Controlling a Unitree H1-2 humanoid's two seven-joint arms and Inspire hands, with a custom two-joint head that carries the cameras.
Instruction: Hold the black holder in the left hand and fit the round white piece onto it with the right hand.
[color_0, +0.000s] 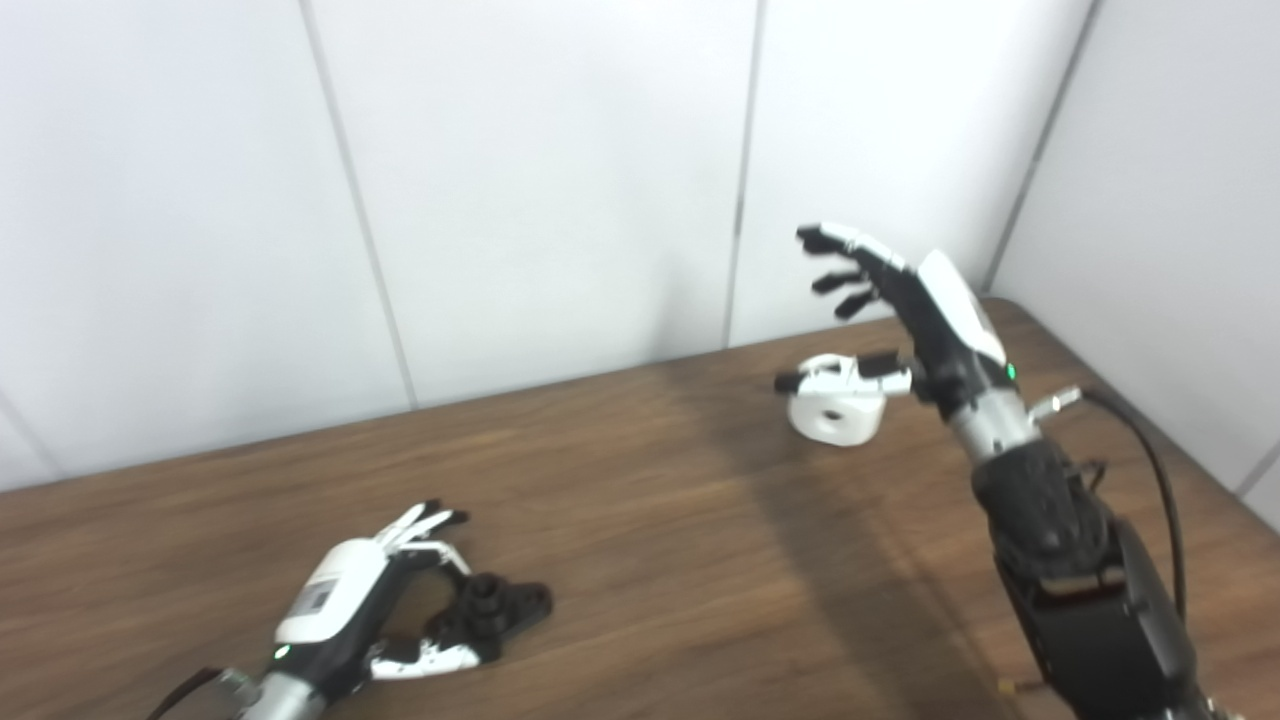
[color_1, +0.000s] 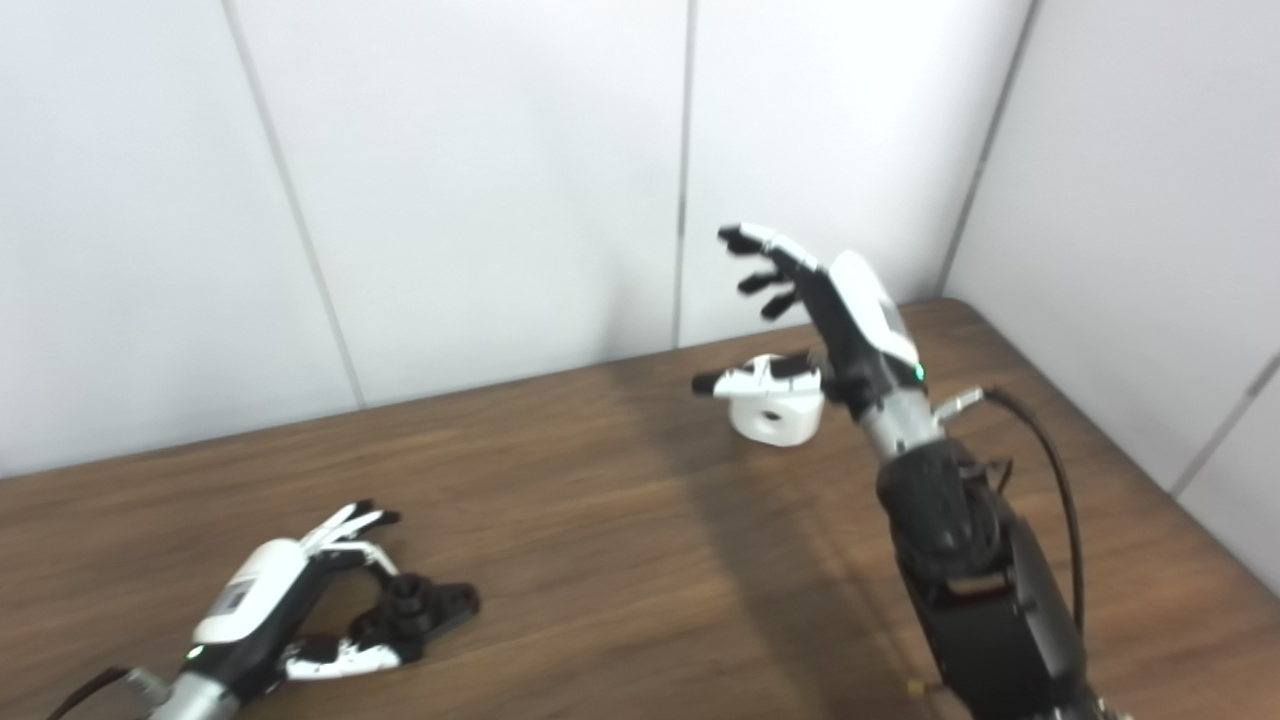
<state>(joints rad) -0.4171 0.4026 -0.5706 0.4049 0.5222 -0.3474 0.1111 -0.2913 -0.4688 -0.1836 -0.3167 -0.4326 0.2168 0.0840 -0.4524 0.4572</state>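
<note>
The black holder (color_0: 497, 606) lies on the wooden table (color_0: 650, 520) at the front left. My left hand (color_0: 375, 595) is low on the table, fingers apart, with the holder between its fingers and thumb; I cannot see a firm grip. The round white piece (color_0: 835, 410) with a hole in its side sits on the table at the back right. My right hand (color_0: 905, 300) is raised over and just right of it, fingers spread open, thumb reaching across the piece's top. Both show in the right eye view: holder (color_1: 425, 605), white piece (color_1: 778, 410).
White wall panels (color_0: 540, 180) stand close behind the table and along its right side. The table's right edge (color_0: 1150, 420) runs near my right arm. A black cable (color_0: 1160, 480) loops off the right forearm.
</note>
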